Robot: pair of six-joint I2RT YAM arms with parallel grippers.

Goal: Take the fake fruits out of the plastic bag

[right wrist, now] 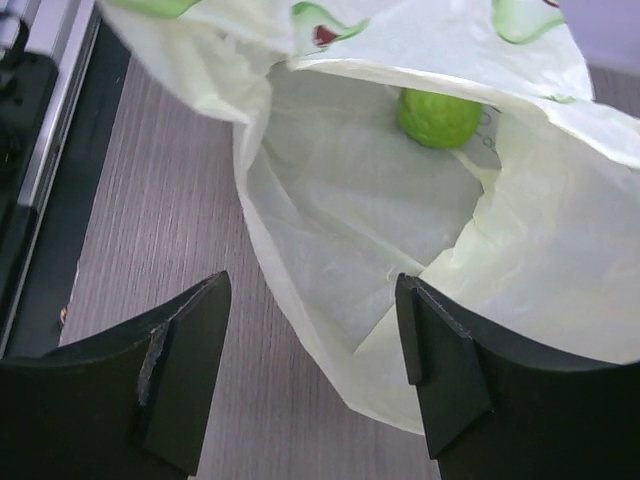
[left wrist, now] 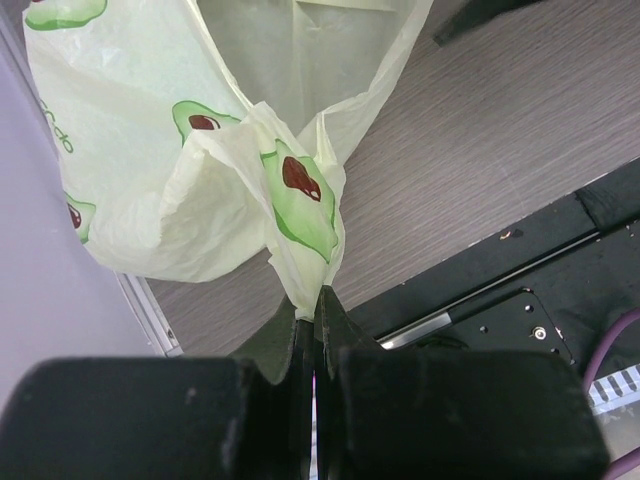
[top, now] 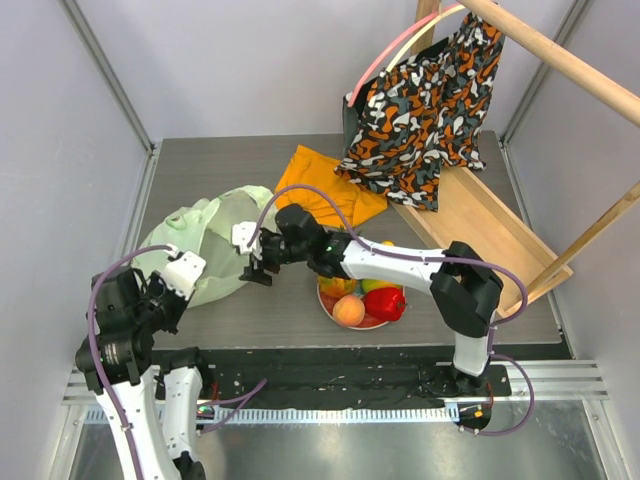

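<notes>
The pale-green plastic bag (top: 210, 240) with avocado prints lies at the left of the table. My left gripper (left wrist: 316, 300) is shut on a bunched edge of the plastic bag (left wrist: 200, 150), holding it up beside the table's near rail. My right gripper (right wrist: 310, 300) stands open just in front of the bag's mouth, nothing between its fingers. Deep inside the plastic bag (right wrist: 350, 200) rests a green round fruit (right wrist: 438, 117). In the top view the right gripper (top: 255, 268) sits at the bag's right side. A peach (top: 348, 311) and a red pepper (top: 386, 302) lie on the plate.
A red plate (top: 328, 303) holding fruits sits under the right forearm. An orange cloth (top: 325, 185) lies behind it. An orange-black patterned fabric bag (top: 425, 105) hangs from a wooden rack (top: 490, 225) at the back right. The black rail (left wrist: 480, 270) runs along the near edge.
</notes>
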